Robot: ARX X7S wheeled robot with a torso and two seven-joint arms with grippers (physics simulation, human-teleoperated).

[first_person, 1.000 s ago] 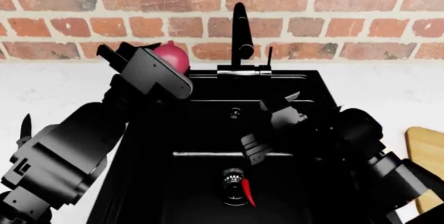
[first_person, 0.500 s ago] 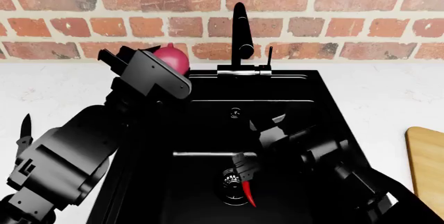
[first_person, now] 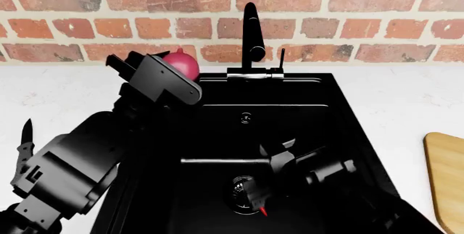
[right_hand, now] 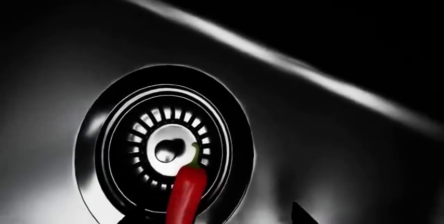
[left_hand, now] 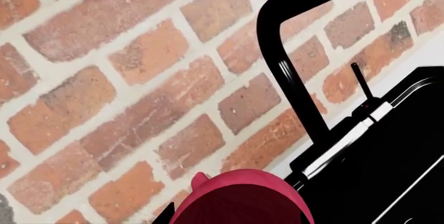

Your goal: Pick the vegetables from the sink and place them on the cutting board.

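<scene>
The purplish-red onion (first_person: 184, 63) is held in my left gripper (first_person: 163, 67), which is shut on it and raised above the sink's back left corner, close to the brick wall. In the left wrist view the onion (left_hand: 243, 199) shows only as a red curve at the bottom edge. The red chili pepper (right_hand: 186, 193) lies across the round metal drain (right_hand: 163, 143) on the floor of the black sink (first_person: 305, 109). My right gripper (first_person: 254, 191) is low in the basin and open, its fingertips (right_hand: 300, 215) on either side of the chili without touching it. Only the chili's tip (first_person: 262, 210) shows in the head view.
The tan cutting board (first_person: 446, 174) lies on the white counter at the right edge. The black faucet (first_person: 251, 33) stands at the sink's back rim and also shows in the left wrist view (left_hand: 284, 73). A dark pointed object (first_person: 26, 136) stands at the far left.
My right gripper has gone down and forward into the sink to the chili on the drain. My left gripper with the onion has barely moved.
</scene>
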